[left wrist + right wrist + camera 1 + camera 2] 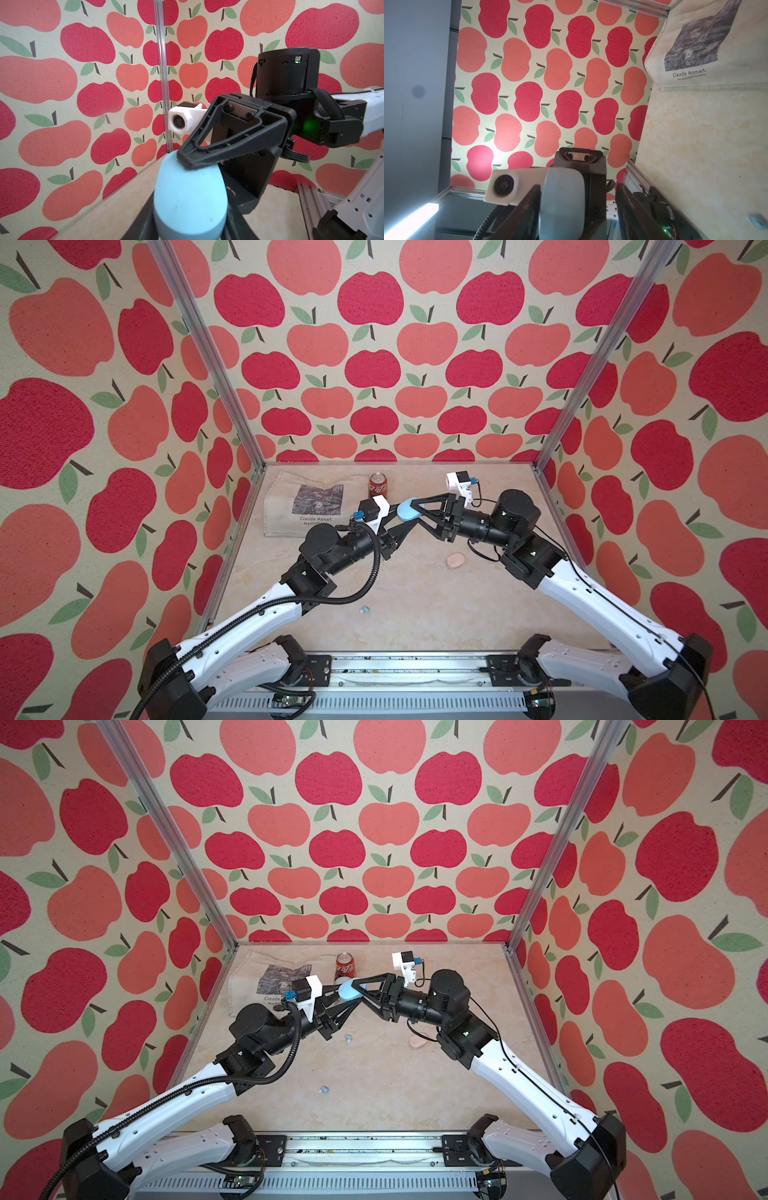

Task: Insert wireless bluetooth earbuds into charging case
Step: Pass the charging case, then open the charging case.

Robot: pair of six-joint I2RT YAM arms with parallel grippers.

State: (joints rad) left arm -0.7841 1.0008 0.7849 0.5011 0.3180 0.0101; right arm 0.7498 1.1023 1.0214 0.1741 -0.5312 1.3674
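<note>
Tabletop point(415, 593); blue case point(409, 510) in left gripper point(190, 207)

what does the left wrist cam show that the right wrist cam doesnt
Only the left wrist view: the right gripper seen from outside, one finger against the top of the case, and the right wrist camera.
Only the right wrist view: the tote bag, a blurred blue earbud on the table, the left wrist camera, and a gap between the case and one right finger.
Both: the blue case and the apple wall.
</note>
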